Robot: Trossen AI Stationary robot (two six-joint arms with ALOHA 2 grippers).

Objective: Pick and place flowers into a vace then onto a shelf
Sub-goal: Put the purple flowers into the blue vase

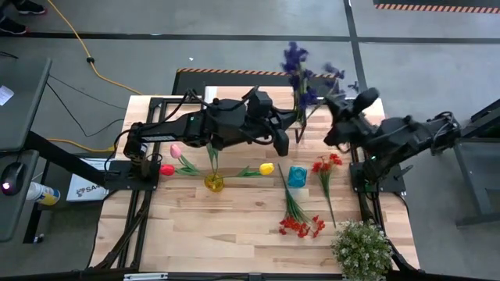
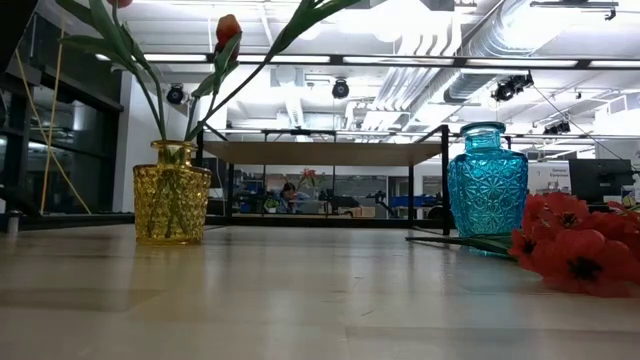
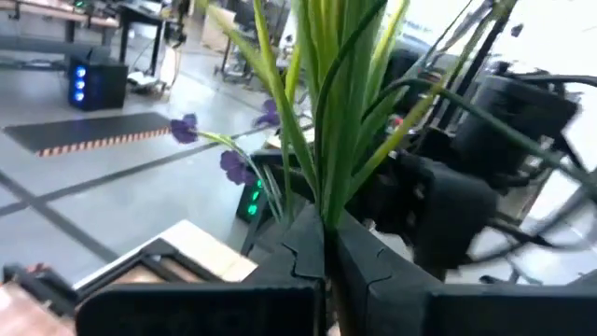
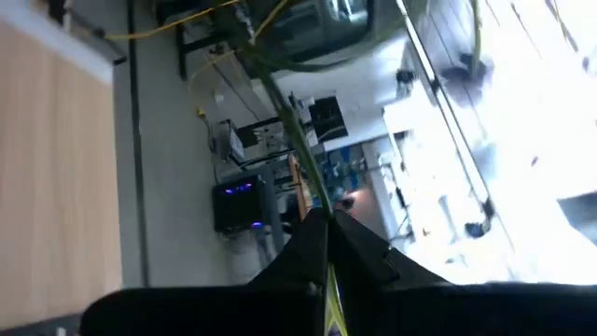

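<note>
Nearest you on the surface, a bushy potted plant stands at the front right corner. Just behind it lie red sprays, their stems running back toward the blue vase, with a second red flower lying beside that vase.

Left of there you have the yellow vase, upright, already holding tulips: a pink one, a red one and a yellow one lean out of it on long stems. In the low view the yellow vase and blue vase stand well apart, and the shelf shows behind and between them.

Farther back, your left gripper is closed on the green stems of the purple flowers, held above the back of the surface; the left wrist view shows the stems pinched between the shut fingers. Your right gripper sits just beside it, clamped on a thin green stem.
</note>
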